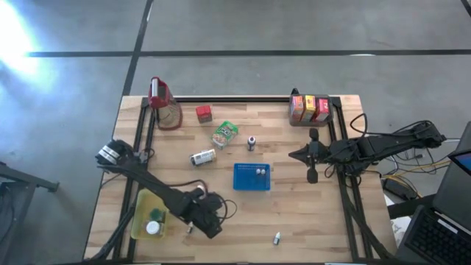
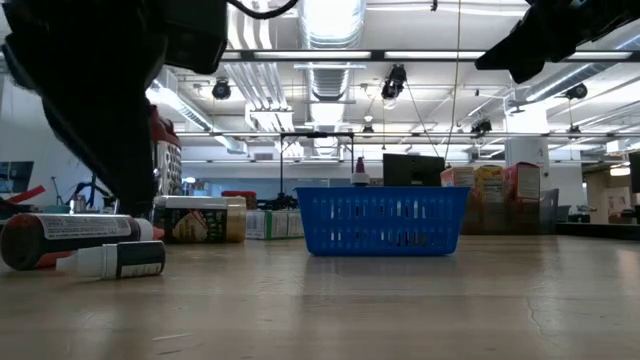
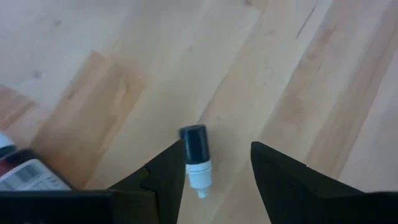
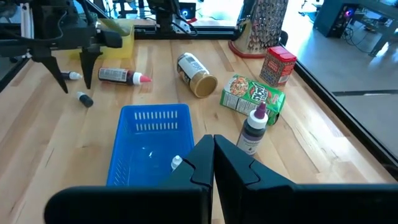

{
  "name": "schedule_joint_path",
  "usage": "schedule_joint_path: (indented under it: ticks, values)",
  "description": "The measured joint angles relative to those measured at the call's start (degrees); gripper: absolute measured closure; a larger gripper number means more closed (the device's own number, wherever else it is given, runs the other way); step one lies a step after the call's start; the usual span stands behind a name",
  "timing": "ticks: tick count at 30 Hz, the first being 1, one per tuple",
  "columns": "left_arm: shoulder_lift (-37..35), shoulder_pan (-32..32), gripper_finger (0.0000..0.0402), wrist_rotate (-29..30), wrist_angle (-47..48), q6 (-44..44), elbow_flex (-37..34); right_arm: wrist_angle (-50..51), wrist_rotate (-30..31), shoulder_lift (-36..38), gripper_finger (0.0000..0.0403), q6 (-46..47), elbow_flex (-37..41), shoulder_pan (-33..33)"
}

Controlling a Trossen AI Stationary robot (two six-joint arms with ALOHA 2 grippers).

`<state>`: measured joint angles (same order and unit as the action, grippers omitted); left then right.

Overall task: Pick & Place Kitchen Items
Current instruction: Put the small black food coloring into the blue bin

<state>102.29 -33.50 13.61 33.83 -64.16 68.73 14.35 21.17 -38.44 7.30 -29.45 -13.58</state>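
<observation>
A tiny bottle (image 3: 196,155) with a dark body and a white cap lies on its side on the wooden table near its front left. My left gripper (image 3: 217,171) hangs open just above it, pointing steeply down. One finger (image 3: 165,177) stands close beside the bottle and the other (image 3: 280,180) a good way off. The low view shows the same bottle (image 2: 120,260) in front of a red-tipped tube (image 2: 70,238). My right gripper (image 4: 214,163) is shut and empty. It hovers right of the blue tray (image 1: 241,184).
The yellow container (image 1: 143,210) holding a round white lid (image 1: 153,228) lies left of my left gripper. A tin (image 1: 202,157), green packet (image 1: 224,134), red carton (image 1: 204,113), small bottle (image 1: 252,143), jug (image 1: 165,107) and cartons (image 1: 309,108) stand farther back. Another tiny bottle (image 1: 277,237) lies near the front.
</observation>
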Motion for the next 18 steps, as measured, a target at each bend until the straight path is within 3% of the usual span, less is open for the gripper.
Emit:
schedule_joint_path:
  ticks: [18]
  values:
    - [5.3, 0.0, 0.0216, -5.7, 4.8, -3.3, 2.5, -0.1, 0.0, 0.0, 0.0394, -0.5, 0.5, 0.0]
